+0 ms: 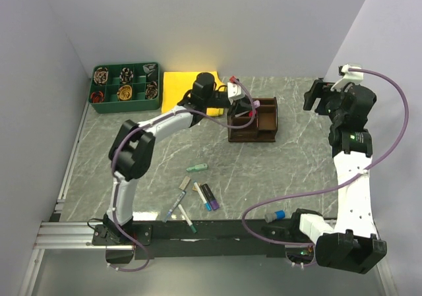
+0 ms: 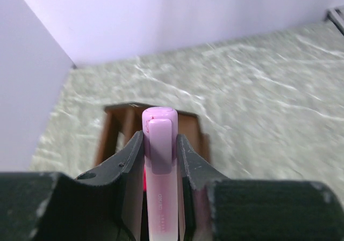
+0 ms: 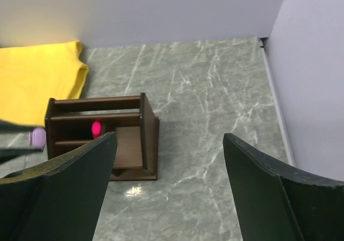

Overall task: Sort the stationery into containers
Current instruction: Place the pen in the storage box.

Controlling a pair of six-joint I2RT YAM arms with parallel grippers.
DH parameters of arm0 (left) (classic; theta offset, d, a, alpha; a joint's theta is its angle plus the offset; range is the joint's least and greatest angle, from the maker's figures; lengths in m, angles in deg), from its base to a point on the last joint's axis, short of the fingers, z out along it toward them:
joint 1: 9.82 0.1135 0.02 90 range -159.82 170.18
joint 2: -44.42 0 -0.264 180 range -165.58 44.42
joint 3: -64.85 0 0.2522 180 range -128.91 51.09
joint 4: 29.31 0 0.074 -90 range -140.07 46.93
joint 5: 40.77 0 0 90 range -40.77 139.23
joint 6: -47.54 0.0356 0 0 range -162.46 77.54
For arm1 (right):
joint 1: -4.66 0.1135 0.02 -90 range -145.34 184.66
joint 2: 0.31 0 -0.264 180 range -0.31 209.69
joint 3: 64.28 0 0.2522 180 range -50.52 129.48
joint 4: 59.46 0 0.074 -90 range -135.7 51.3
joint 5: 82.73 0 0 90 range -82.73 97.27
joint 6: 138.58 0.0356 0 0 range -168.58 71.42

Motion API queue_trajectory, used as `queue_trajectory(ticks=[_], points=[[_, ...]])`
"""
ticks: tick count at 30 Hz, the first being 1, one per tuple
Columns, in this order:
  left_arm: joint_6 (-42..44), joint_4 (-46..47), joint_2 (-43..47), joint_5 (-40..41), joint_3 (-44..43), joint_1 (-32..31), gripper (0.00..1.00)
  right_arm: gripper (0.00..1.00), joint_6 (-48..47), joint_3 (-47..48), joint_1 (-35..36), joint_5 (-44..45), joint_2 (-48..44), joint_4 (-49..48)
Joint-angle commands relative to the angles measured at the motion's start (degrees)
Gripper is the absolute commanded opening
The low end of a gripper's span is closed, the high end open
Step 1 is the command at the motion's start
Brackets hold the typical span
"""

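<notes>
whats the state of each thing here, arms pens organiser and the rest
left gripper, fingers shut on the pink marker
pink marker, held over the organiser, not yet in
right gripper, fingers open, empty
organiser, upright, something pink already in one compartment
loose markers, lying flat on the table, unsorted
green tray, coiled items in its compartments
yellow cloth, lying flat

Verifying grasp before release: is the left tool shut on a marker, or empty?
Shut on the pink marker: fingers of the left tool press both its sides.
</notes>
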State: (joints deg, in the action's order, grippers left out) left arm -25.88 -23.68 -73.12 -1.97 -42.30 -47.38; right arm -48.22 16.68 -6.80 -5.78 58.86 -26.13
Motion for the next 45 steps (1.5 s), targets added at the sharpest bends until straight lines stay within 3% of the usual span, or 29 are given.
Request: queue_trajectory(ticks=[1,6,9,15,18,23,30,33,38,39,42,43,45], points=[[-6.3,18.4,-5.8,-5.0,-5.8,0.9,0.02,0.88,-2.7,1.0,0.2,2.8,0.3,-0.5],[-13.6,25.3,-13.0,-6.3,-12.7,1.5,0.01,0.88,-3.5,1.7,0.2,2.2,2.3,0.3],[-16.0,31.3,-15.4,-5.7,-12.6,1.5,0.01,0.88,-3.9,2.3,0.2,2.0,3.2,0.6],[-18.5,34.6,-17.6,-4.8,-11.0,1.5,0.04,0.88,-4.7,2.4,0.3,1.9,3.6,1.8],[-18.3,35.9,-16.9,-4.3,-8.5,1.5,0.17,0.88,-4.8,2.0,0.3,1.7,3.5,2.3],[-17.5,36.9,-16.1,-4.3,-5.9,1.7,0.22,0.88,-4.8,1.7,0.4,1.5,4.4,2.2],[-15.3,37.1,-14.1,-2.9,-2.8,2.6,0.42,0.88,-5.0,3.1,1.1,1.0,5.9,1.9],[-12.2,35.7,-10.9,-1.7,-1.0,2.8,0.53,0.88,-4.9,3.3,1.4,0.8,5.7,1.6],[-7.5,33.8,-2.9,-2.4,6.7,3.0,0.59,0.88,-5.5,3.3,1.7,0.5,4.3,1.7],[-7.0,32.6,2.5,-2.9,8.6,3.4,0.6,0.88,-5.8,3.4,1.7,0.3,3.9,2.0],[-0.3,15.5,15.2,-8.5,16.0,4.4,0.63,0.88,-8.2,3.0,1.8,-1.8,2.3,3.7],[9.4,-1.9,18.2,-11.1,17.2,4.4,0.63,0.88,-9.7,2.6,1.8,-2.3,1.8,4.3],[24.5,-25.5,24.9,-12.2,17.6,4.2,0.63,0.89,-10.8,0.5,1.9,-3.5,0.2,4.2]])
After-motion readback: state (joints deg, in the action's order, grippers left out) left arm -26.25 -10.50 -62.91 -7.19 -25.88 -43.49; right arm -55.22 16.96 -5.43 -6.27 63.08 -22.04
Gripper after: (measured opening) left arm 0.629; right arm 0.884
